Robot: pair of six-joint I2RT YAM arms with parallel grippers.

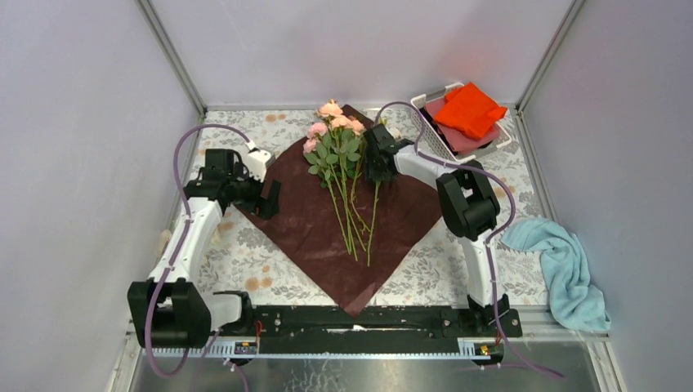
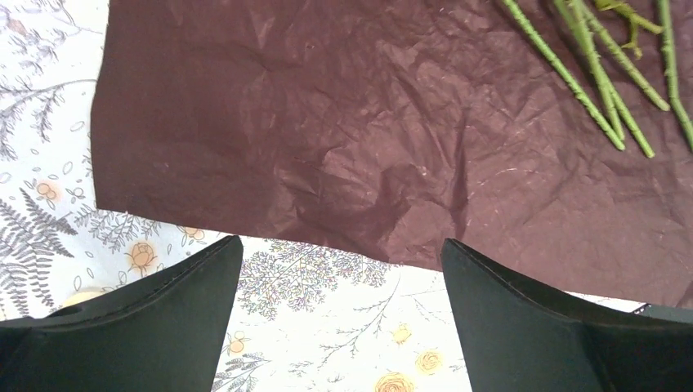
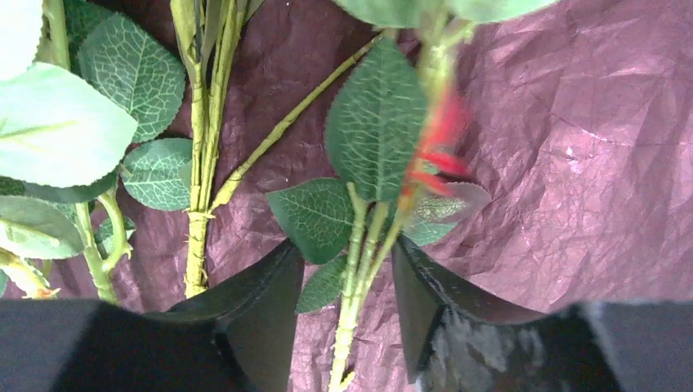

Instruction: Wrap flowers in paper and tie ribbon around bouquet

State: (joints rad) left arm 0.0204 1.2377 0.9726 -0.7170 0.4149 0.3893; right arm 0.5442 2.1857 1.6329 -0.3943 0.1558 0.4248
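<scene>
Two arms over a floral-print worktop [image 1: 245, 261]. Dark red paper [image 1: 302, 220] lies flat and unfolded on it as a diamond, one corner toward the arm bases. Flowers [image 1: 335, 143] lie on the paper, unwrapped: pink and peach heads at the far corner, green stems [image 1: 347, 216] running toward the near side. One single stem [image 1: 373, 220] lies just right of the rest.

Left fingers [image 1: 270, 198] spread wide, holding nothing. They sit at the paper's left edge. In the left wrist view both tips are over bare worktop just short of that edge, with cut stem ends [image 2: 588, 73] at top right.

Right fingers [image 1: 377, 159] are at the right side of the leafy part of the bunch. Right wrist view: part-spread, straddling one thin stem with a gap on each side, not pinching it. Leaves [image 3: 376, 122] are close in front. A blurry red bit [image 3: 437, 139] sits on that stem; can't tell what it is.

White basket [image 1: 429, 135] at far right holds an orange cloth [image 1: 468, 110] on a pink cloth [image 1: 466, 140]. Blue towel [image 1: 564, 261] lies bunched at the right edge.
</scene>
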